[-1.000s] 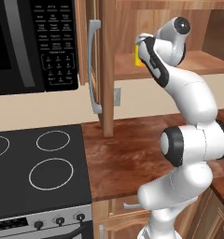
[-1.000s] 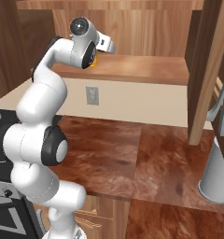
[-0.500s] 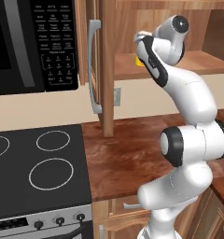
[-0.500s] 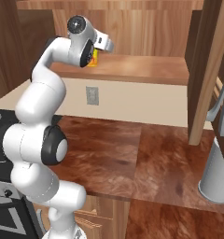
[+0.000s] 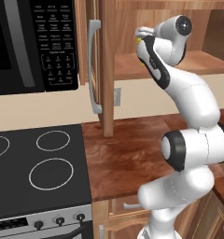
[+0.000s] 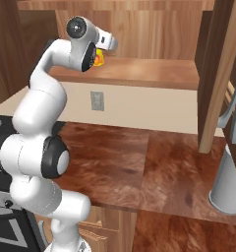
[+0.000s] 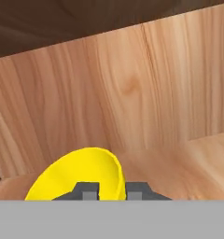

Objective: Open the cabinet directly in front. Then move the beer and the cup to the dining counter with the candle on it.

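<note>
Cabinet: the cabinet (image 6: 139, 74) stands open above the table (image 6: 139, 167); its left door (image 5: 93, 65) is swung out beside the microwave (image 5: 34, 44), its right door (image 6: 221, 74) hangs open at the far side, and its shelf carries the cup.
Arm: reaches up from the table into the left part of the cabinet, wrist just above the shelf.
Cup: the cup (image 7: 81, 175) sits at the left end of the cabinet shelf, well in from the front edge, with the cabinet's back wall behind it.
Cup axis: in the hand view the rim appears tipped, so the long axis leans from vertical and the mouth faces up and toward the back wall; the camera's own roll may account for part of this.
Gripper: the gripper (image 7: 111, 191) has its two tips drawn close, one on each side of the cup's thin wall, pinching the rim.
Risk, cabinet: lifting straight up could knock the hand on the cabinet's top board, judged close above.
Risk, cup: a rim pinch is narrow, so the cup may swing or slip out on the way to the dining counter.
</note>
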